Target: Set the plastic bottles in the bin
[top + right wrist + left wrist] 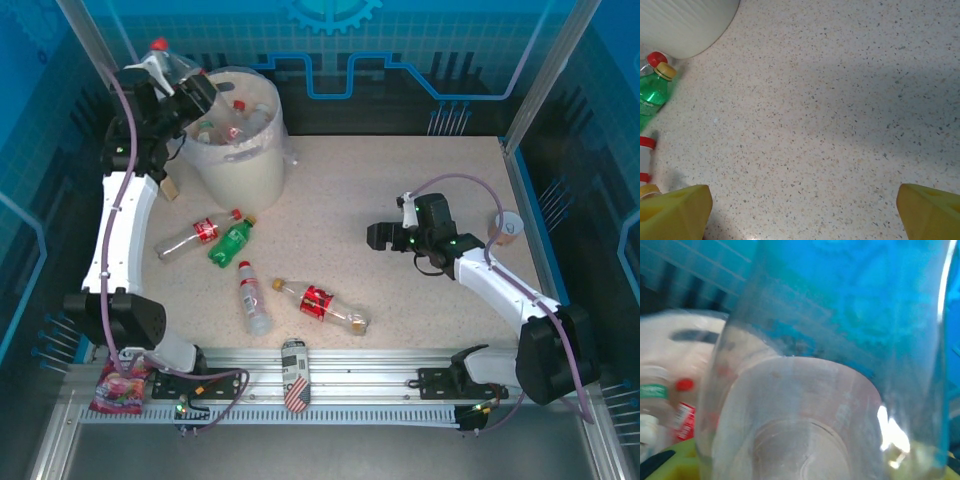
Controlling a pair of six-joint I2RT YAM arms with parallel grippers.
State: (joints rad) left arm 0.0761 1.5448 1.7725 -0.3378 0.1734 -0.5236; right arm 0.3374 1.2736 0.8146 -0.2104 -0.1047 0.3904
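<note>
bottle [176,68] of clear plastic, red cap uppermost, clamped in the left gripper [193,92] and tilted above the far left rim of the bin [245,170]. more bottles [232,125] heaped inside the bin. right gripper [380,236] low over the table [420,170], yellow fingers [675,212] spread wide, gripping nothing. mid-table, a red-labelled bottle [190,238] side by side with a green bottle [230,241]; nearer the front edge, a red-capped bottle [254,303] and one more labelled bottle [322,303], lying apart.
</note>
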